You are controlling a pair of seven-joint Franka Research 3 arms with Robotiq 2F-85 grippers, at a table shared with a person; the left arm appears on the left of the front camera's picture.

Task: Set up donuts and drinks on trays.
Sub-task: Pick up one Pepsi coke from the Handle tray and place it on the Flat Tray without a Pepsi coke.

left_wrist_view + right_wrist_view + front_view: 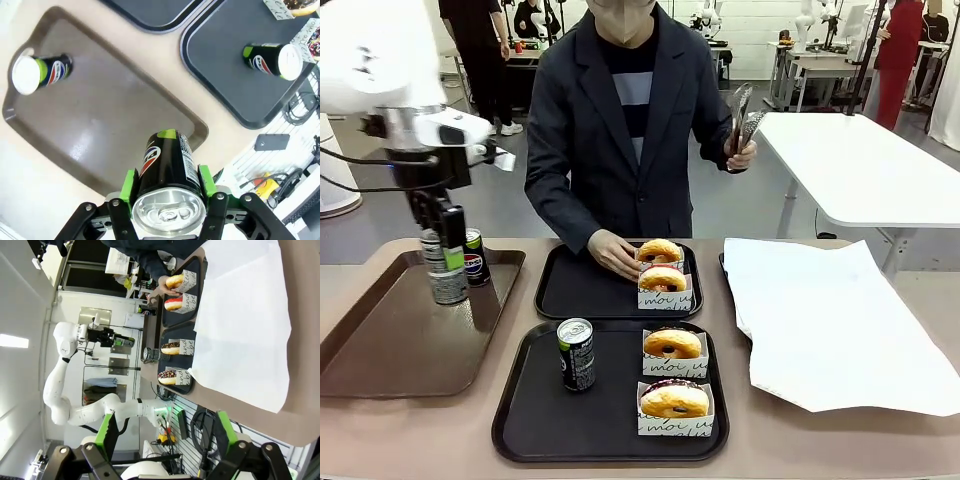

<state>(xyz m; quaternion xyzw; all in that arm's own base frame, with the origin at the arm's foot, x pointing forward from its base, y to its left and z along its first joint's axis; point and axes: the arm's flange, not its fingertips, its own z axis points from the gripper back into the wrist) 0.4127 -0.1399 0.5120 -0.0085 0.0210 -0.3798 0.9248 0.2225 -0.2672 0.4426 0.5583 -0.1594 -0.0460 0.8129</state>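
Observation:
My left gripper [441, 238] is shut on a black Pepsi can [448, 280], held upright just above the brown tray [380, 340]. In the left wrist view the green pads [131, 185] clamp that can [167, 165] near its silver top. A black can with green accents [577, 353] stands on the near black tray [520, 420] beside two sleeved donuts [672, 345] [674, 400]. The far black tray [575, 290] holds two more donuts [660, 250] [663, 279], and the person's hand [613, 252] touches the rear one. My right gripper [165, 440] is open, off the table's right edge.
A black Pepsi-logo can [475, 257] stands on the brown tray right behind the held can. The person's other hand holds metal tongs [742, 115] up in the air. A large white paper sheet [830, 320] covers the table's right side.

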